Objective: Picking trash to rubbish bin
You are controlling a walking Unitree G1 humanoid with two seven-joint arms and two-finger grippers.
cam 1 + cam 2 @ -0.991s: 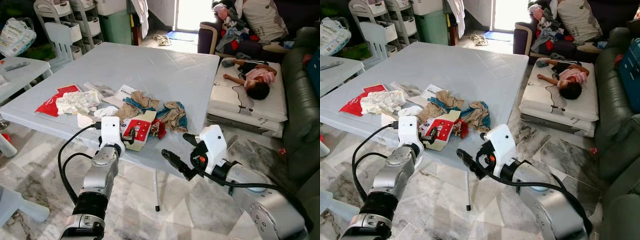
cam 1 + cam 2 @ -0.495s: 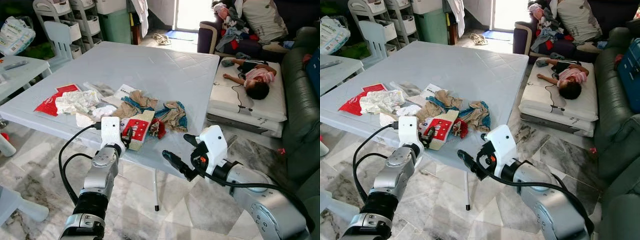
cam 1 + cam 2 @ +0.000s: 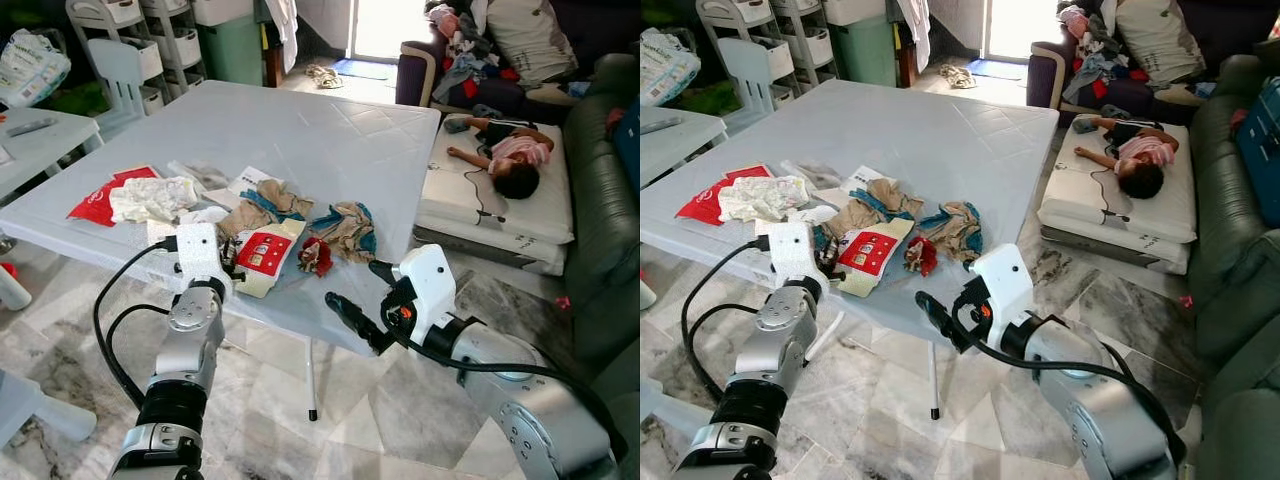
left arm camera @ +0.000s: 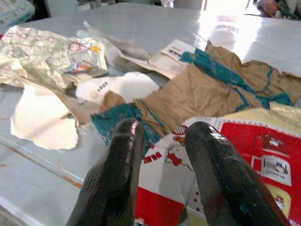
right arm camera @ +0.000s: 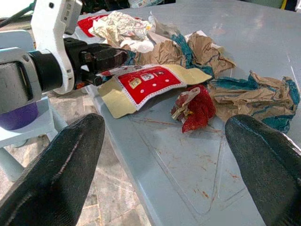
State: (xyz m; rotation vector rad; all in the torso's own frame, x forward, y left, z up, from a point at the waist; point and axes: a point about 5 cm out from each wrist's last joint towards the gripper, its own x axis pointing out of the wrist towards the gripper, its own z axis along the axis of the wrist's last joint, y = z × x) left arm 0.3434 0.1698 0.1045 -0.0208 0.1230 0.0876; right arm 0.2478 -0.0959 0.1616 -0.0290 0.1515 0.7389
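Two claws: both work at the near edge of the grey table (image 3: pixel 330 130).
Left claw (image 3: pixel 228 262): open and empty just above the near end of the red and cream packet (image 3: pixel 262 255); in the left wrist view its two black fingers (image 4: pixel 117 160) stand apart above the packet.
Left arm: rises from below the table edge, forearm nearly upright, black cable looping beside it.
Right claw (image 3: pixel 362 300): fingers spread wide apart and holding nothing, just off the table's near edge.
Right arm: reaches in low from the right, wrist bent toward the table.
Packet: flat on the table, its near end at the edge.
Red scrap (image 3: pixel 315 255): just right of the packet, untouched.
Brown and teal paper (image 3: pixel 345 228): crumpled behind the packet and scrap.
White wrappers (image 3: pixel 150 198): further left, over a red bag (image 3: pixel 95 205).
Far right: a person (image 3: pixel 505 160) lying on a floor mattress (image 3: pixel 500 215).
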